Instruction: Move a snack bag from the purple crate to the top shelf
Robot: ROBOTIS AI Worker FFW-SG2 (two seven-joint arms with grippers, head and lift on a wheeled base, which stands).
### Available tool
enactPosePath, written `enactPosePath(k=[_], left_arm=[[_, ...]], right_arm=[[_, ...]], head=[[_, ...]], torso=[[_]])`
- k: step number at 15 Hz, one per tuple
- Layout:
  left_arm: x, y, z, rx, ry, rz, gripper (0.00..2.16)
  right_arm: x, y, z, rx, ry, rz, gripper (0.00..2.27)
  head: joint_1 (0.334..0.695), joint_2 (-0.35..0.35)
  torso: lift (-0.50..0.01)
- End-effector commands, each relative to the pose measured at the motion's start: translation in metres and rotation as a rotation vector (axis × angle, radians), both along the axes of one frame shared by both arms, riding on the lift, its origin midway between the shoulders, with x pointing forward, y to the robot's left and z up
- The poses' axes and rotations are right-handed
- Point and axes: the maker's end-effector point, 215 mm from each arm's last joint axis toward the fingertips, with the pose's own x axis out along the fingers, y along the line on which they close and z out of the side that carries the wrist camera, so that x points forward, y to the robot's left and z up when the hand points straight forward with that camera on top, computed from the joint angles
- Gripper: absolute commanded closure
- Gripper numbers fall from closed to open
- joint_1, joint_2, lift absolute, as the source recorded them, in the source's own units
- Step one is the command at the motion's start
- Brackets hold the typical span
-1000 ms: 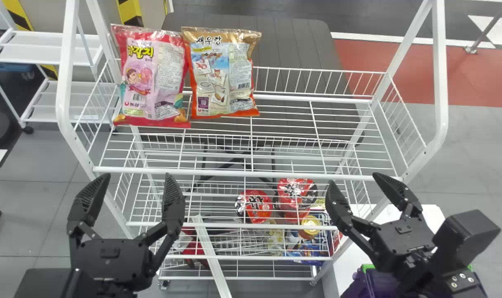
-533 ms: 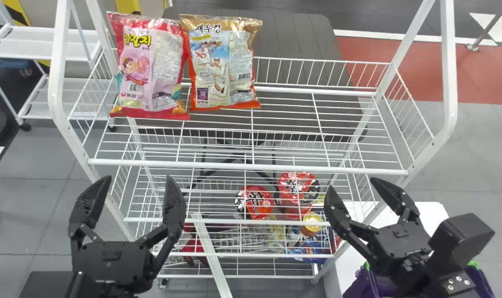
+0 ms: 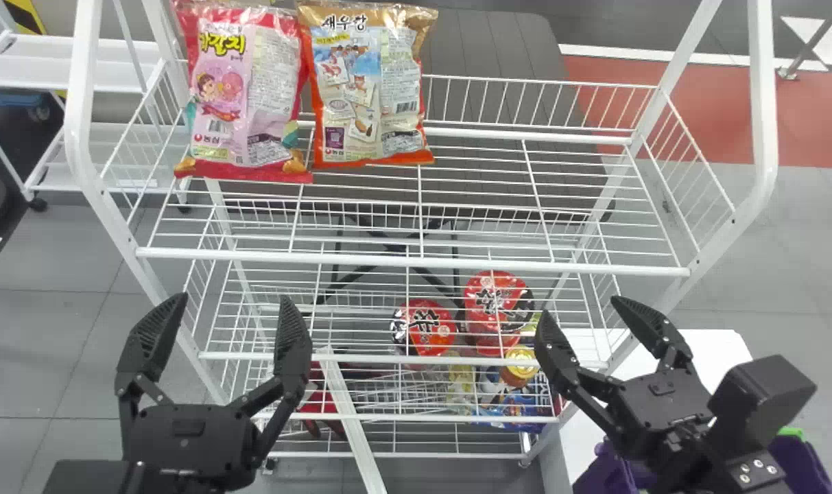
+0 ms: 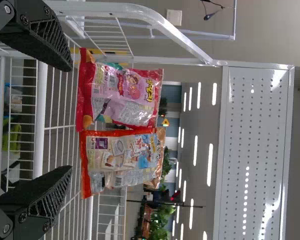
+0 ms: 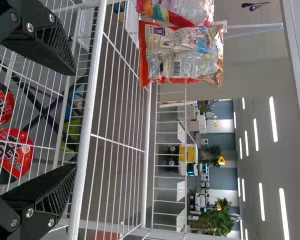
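Since the earlier frames, the top shelf (image 3: 416, 261) has moved higher in the head view, and the right gripper (image 3: 580, 309) has shifted slightly leftward. Its jaws are spread wide near the shelf's right end, the arm slanting in from the lower right. The left gripper (image 3: 234, 298) has its jaws wide apart too, near the shelf's left end, its arm pointing forward. A red-and-pink snack bag (image 3: 241, 96) and an orange snack bag (image 3: 367, 89) stand side by side on the shelf's left part; the purple crate (image 3: 597, 473) lies below its right end, partly hidden by the right arm.
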Motion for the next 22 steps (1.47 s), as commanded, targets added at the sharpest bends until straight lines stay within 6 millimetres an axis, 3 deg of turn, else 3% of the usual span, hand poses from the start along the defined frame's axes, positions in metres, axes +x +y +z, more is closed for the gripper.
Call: enactPosePath(k=[1, 22], left_arm=[[0.0, 0.001, 0.001, 0.003, -0.002, 0.006, 0.12], [0.003, 0.002, -0.009, -0.005, 0.012, 0.013, 0.12]], right_arm=[[0.0, 0.0, -0.001, -0.001, 0.001, 0.0, 0.18], [-0.003, -0.001, -0.01, 0.003, 0.017, 0.008, 0.18]], head=[[0.695, -0.09], [0.695, -0.088]], torso=[[-0.097], [-0.18]])
